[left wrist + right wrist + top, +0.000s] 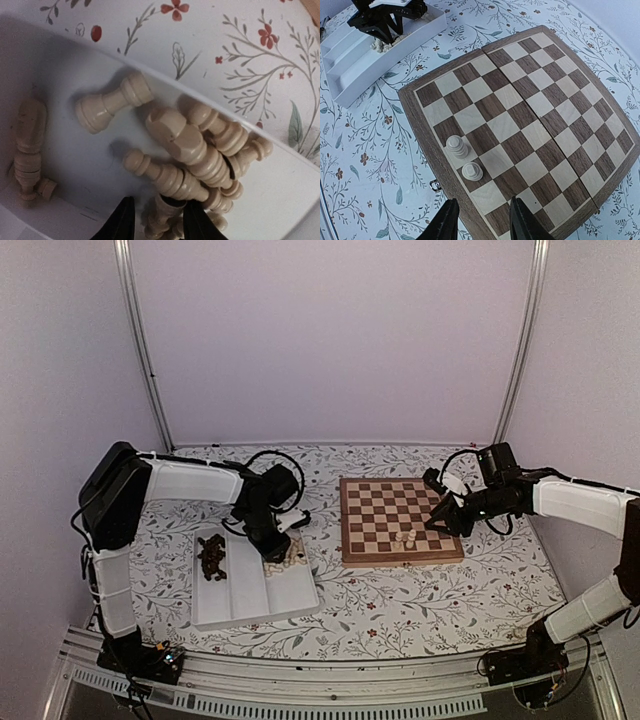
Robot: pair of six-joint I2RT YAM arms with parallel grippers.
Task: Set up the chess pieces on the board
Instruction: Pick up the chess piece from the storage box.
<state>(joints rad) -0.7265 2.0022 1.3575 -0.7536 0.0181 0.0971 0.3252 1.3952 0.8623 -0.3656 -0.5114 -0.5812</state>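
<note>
Left gripper [159, 212]: jaws half apart, lowered into cream pieces [175, 145] heaped in tray [65, 75]; one piece is seen between the fingers, but a grip cannot be told. Right gripper [482, 212]: jaws open, nothing held, hung over board [520, 100] edge; two pieces [456, 146] stood just ahead of it

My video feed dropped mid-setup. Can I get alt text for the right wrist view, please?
Two pale cream wooden chess pieces stand on adjacent squares by one edge of the square brown-and-tan wooden chessboard, which is otherwise bare. The right gripper hangs near that edge, black jaws open and empty; a white compartmented tray lies beyond.
</note>
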